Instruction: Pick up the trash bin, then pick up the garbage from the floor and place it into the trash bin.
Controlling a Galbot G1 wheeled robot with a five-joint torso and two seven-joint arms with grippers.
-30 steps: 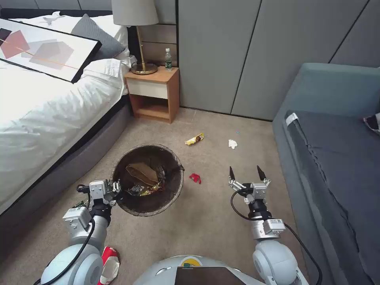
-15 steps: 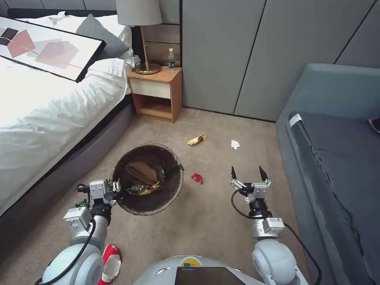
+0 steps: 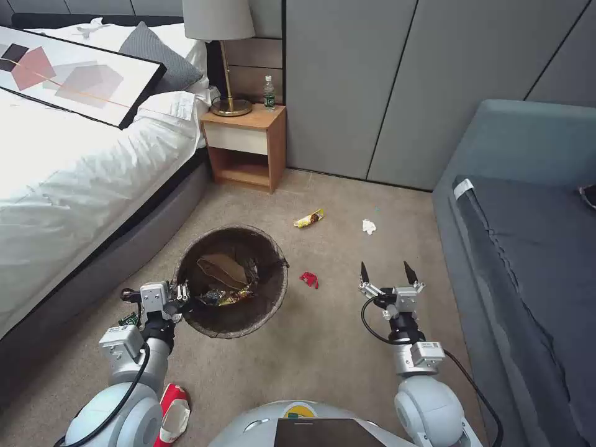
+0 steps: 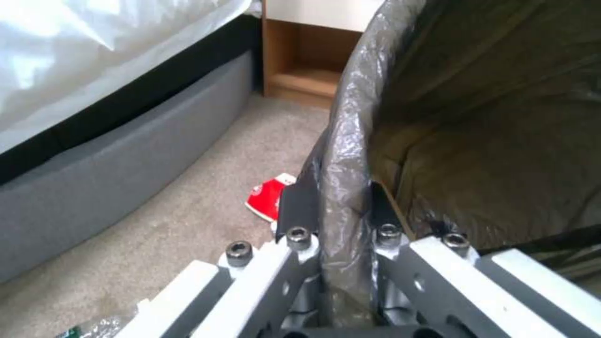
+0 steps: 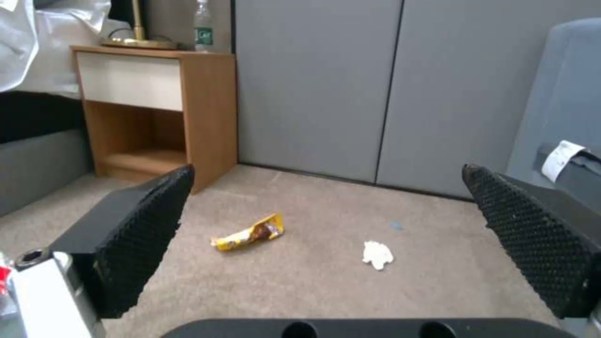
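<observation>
The room view has slid a little since a moment ago, so the robot itself has turned or rolled. The litter has not moved on the floor (image 3: 335,347). Now the view has settled, and I think the robot is lining up for the next piece.

The left tool (image 4: 341,206) is pinched shut on the rim of the bin (image 3: 231,280), one finger outside and one inside the dark bag. The bin hangs in front of the robot, close to the bed (image 3: 74,186). Some paper and wrappers already lie inside it.

The right tool (image 3: 384,273) is wide open and holds nothing. It hangs above the floor, near the sofa (image 3: 528,248).

A red wrapper (image 3: 308,279) lies on the floor just beside the bin, between the bin and the right tool. A yellow wrapper (image 3: 308,218) and a white tissue (image 3: 369,226) lie farther off, toward the wall. A red-and-white cup (image 3: 174,413) lies by the robot's left arm, near its base.

The floor between the bed and the sofa is open, so the right arm has room to go down. The sofa edge is close on its right side. The nightstand (image 3: 245,149) stands in the corner, well apart from the litter.
</observation>
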